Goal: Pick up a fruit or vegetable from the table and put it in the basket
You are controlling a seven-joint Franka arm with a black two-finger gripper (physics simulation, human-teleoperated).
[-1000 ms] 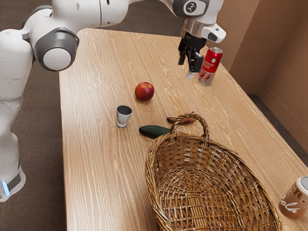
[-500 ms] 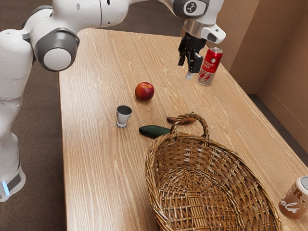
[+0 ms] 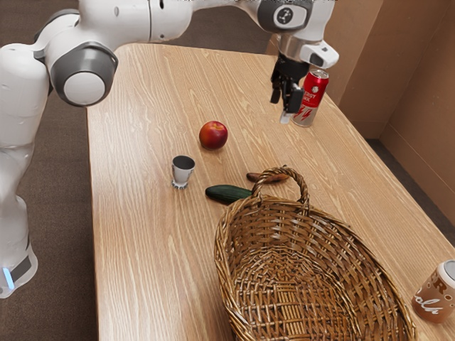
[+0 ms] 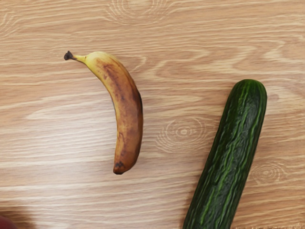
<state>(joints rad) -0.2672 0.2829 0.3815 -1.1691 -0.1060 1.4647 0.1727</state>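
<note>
In the exterior view my gripper [image 3: 281,108] hangs over the table's far part, open, beside the red can and with nothing between its fingers. The red apple [image 3: 213,135] rests on the wood. Nearer the basket lie a dark green cucumber [image 3: 226,193] and a brownish banana [image 3: 257,177], both partly hidden by the wicker basket [image 3: 320,227] or its handle. The wrist view has the spotted banana [image 4: 126,109] and the cucumber [image 4: 228,157] lying apart on the table below my hand, with a bit of the apple [image 4: 7,223] at a corner.
A red energy drink can [image 3: 311,99] stands upright just behind my gripper. A small silver-grey cup [image 3: 183,170] stands near the apple. At the exterior view's right edge is a brown can [image 3: 435,295], to the right of the basket. A wall runs past the table's far side.
My gripper has shifted slightly toward the exterior view's right and a little lower in that view, covering more of the red can. The objects on the table have not moved.
</note>
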